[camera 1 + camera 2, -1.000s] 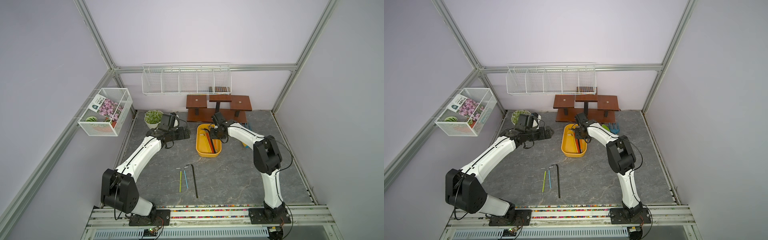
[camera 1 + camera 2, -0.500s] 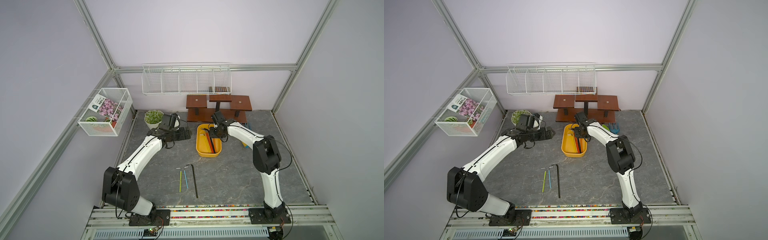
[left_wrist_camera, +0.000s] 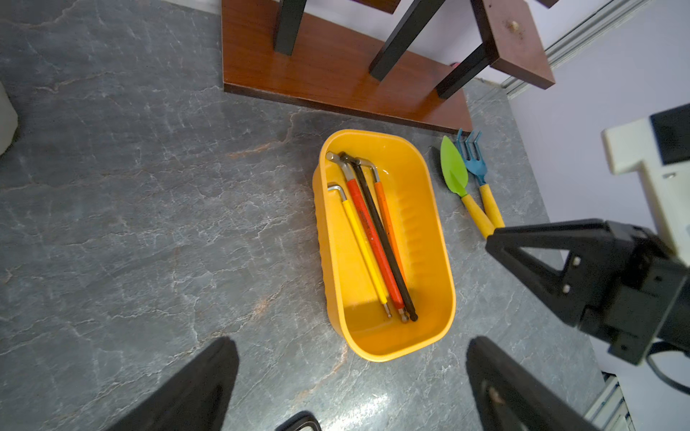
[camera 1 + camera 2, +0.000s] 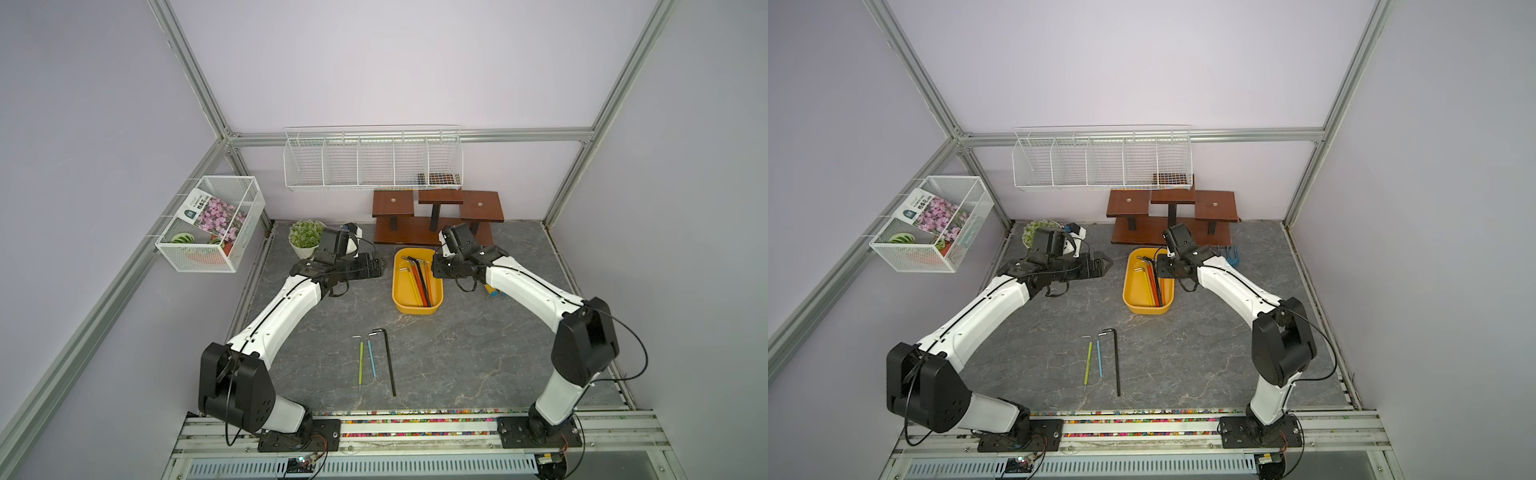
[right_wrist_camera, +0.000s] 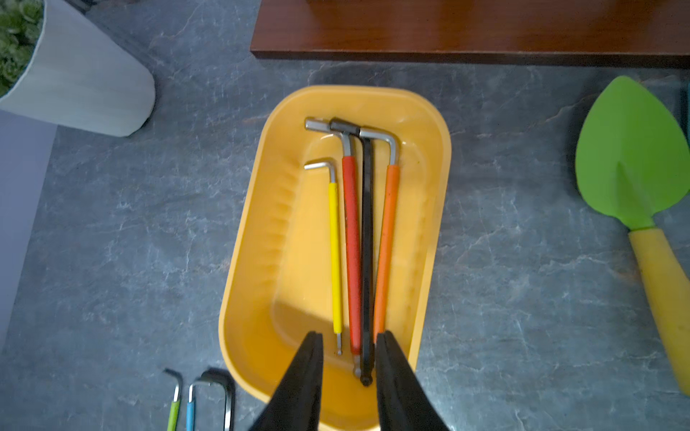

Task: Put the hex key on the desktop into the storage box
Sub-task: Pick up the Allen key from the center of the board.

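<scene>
The yellow storage box (image 4: 417, 309) (image 5: 246, 261) stands on the grey marbled desktop (image 4: 478, 357). In it lie several hex keys side by side: yellow (image 5: 335, 253), red (image 5: 353, 253), black (image 5: 367, 253) and orange (image 5: 384, 253). My right gripper (image 5: 349, 336) (image 4: 434, 266) hovers over the box's right end, open a little, nothing between its fingers. My left gripper (image 3: 351, 341) (image 4: 378, 266) is wide open and empty, just left of the box. Near the front, three hex keys lie on the desktop: green (image 4: 360, 361), blue (image 4: 372, 359) and long black (image 4: 389, 361).
A wooden stand (image 4: 432, 220) sits right behind the box, a potted plant (image 4: 305, 237) at the back left. A green trowel (image 3: 453, 168) and a blue fork (image 3: 472, 156) lie right of the box. White wire baskets (image 4: 374, 162) (image 4: 212, 224) hang on the walls.
My right gripper's jaws have parted above the storage box. It has risen, while my left arm has hardly shifted.
</scene>
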You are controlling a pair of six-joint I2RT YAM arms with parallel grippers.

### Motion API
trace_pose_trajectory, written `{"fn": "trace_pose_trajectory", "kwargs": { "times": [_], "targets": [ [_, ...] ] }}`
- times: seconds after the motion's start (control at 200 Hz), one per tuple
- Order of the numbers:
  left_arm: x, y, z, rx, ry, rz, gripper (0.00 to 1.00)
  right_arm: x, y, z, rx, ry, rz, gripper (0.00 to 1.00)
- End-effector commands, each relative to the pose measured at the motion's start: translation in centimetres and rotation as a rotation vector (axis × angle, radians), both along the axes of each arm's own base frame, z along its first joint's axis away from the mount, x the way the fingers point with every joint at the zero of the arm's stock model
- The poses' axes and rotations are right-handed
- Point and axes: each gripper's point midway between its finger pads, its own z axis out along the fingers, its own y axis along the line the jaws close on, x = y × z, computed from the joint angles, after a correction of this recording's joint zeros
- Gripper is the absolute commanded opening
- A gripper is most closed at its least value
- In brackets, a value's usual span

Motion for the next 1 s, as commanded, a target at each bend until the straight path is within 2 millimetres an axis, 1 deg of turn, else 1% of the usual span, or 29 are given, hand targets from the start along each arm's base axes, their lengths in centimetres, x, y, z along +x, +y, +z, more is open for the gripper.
{"fn": "trace_pose_trajectory", "kwargs": {
  "times": [0.0,0.115,0.205,0.255,0.315,0.43,0.535,0.645,0.725,0.82,0.895,0.994],
  "targets": [
    [-0.4,-0.4,1.5,-0.03,-0.077,-0.043,1.0,-2.0,1.1,0.4,0.026,-0.038,0.06,0.29],
    [-0.8,-0.2,2.3,-0.022,-0.112,-0.036,1.0,-4.3,1.8,1.0,0.04,-0.076,0.11,0.28],
    [-0.7,1.1,3.3,-0.025,-0.114,0.062,1.0,-6.0,2.5,1.2,0.037,-0.106,0.166,0.28],
    [-0.8,1.8,3.3,-0.038,-0.102,0.118,1.0,-6.9,2.5,1.2,0.021,-0.116,0.183,0.28],
    [-1.3,2.1,2.6,-0.051,-0.077,0.139,1.0,-7.9,2.4,1.2,0.006,-0.128,0.195,0.27],
    [-2.8,2.9,0.6,-0.033,0.024,0.175,1.0,-9.5,2.0,0.5,-0.004,-0.145,0.182,0.28],
    [-4.3,3.4,-1.1,-0.038,0.057,0.184,1.0,-11.3,2.2,-0.4,-0.06,-0.178,0.193,0.29],
    [-5.8,4.0,-2.2,-0.045,0.083,0.195,1.0,-13.2,2.8,-1.1,-0.142,-0.203,0.224,0.32],
    [-6.8,4.5,-2.6,-0.051,0.095,0.206,1.0,-14.5,3.4,-1.1,-0.199,-0.222,0.247,0.4],
    [-8.1,5.0,-3.3,-0.066,0.109,0.223,1.0,-15.5,3.8,-0.6,-0.271,-0.258,0.253,0.5],
    [-8.8,5.5,-4.3,-0.078,0.126,0.255,1.0,-15.9,4.2,-0.6,-0.294,-0.278,0.249,0.58],
    [-9.6,6.1,-5.6,-0.103,0.141,0.294,1.0,-16.0,4.5,-1.5,-0.282,-0.246,0.221,0.68]
  ]
}}
